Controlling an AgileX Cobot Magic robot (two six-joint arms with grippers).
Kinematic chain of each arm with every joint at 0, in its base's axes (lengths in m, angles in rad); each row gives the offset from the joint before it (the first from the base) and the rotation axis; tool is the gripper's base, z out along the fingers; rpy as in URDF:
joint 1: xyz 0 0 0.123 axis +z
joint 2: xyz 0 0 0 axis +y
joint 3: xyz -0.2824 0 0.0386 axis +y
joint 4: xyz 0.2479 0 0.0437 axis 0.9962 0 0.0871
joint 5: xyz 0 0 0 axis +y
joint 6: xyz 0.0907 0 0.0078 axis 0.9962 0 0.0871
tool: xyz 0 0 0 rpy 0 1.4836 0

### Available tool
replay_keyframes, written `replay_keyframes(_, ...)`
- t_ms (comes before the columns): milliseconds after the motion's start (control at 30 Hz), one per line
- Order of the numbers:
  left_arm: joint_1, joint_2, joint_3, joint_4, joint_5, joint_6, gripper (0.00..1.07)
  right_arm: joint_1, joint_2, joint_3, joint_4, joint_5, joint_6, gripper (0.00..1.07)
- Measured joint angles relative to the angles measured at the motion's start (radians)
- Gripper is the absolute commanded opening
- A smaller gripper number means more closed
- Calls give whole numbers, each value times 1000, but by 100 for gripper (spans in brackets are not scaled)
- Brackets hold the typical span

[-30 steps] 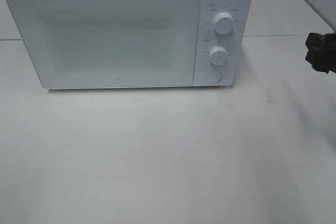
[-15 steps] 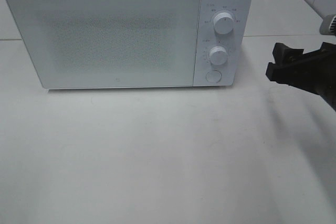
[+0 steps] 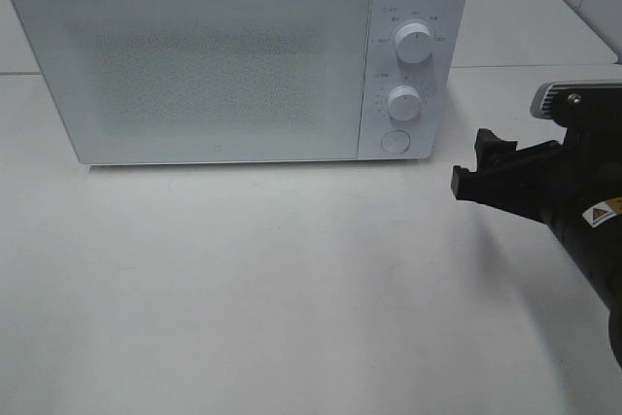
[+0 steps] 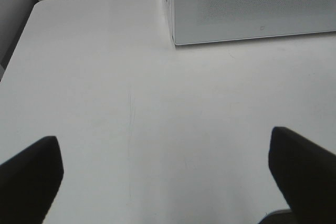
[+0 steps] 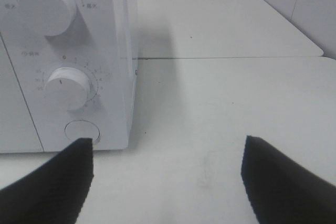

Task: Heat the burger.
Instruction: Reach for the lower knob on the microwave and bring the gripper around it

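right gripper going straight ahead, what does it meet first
Likely the microwave, near its round button at the lower right front corner, though depth is unclear.

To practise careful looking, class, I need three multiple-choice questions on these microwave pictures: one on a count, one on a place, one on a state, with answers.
1. How many round white dials does the white box-shaped microwave oven have?
A one; B three; C two.
2. Where is its round white button?
A above both dials; B below both dials; C on the door.
3. The black right hand is:
A open, holding nothing; B shut on a burger; C shut on a dial.

Answers: 1 C, two dials sit one above the other. 2 B, the button lies under the lower dial. 3 A, its jaws stand wide apart with nothing between them.
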Motion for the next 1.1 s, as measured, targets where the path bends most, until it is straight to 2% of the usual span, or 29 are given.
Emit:
replay_keyframes(67, 0, 0, 0, 0, 0, 0, 101, 61, 16, -23, 68, 0, -42, 75)
replay_keyframes(267, 0, 0, 0, 0, 0, 0, 101, 118, 54, -75, 115, -5, -80, 75)
replay_keyframes(467, 0, 0, 0, 0, 0, 0, 101, 126, 116, -129, 123, -5, -90, 75)
replay_keyframes(1100, 0, 0, 0, 0, 0, 0, 101, 127, 324, -406, 120, -5, -81, 75)
